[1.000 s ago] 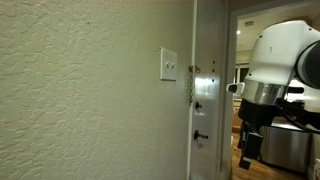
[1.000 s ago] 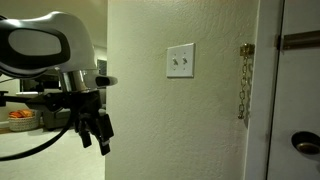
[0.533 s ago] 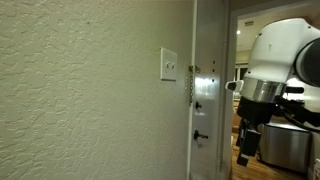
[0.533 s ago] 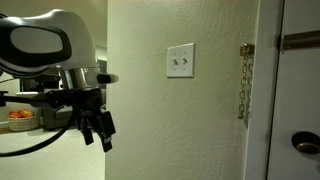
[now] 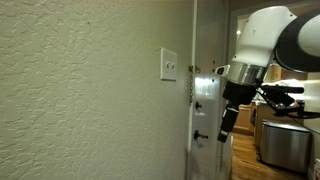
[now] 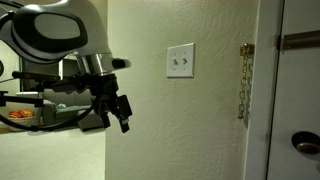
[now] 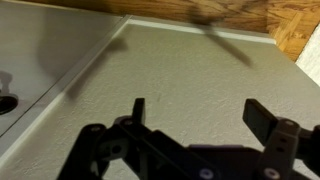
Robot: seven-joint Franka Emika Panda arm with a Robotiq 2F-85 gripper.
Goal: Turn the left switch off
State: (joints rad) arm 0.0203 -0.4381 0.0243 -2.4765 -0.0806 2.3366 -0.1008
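Above and ahead of our gripper (image 6: 122,112), fingers spread wide and empty, sits the left switch (image 6: 174,61) in its wall plate (image 6: 181,48), a small, stiff toggle we'd likely nudge with one fingertip, not grasp.

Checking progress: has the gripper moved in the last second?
Yes. The gripper has risen and shifted toward the switch plate, though it is not touching it.

chain latch (image 6: 243,85), door handle (image 6: 303,143) (dark)
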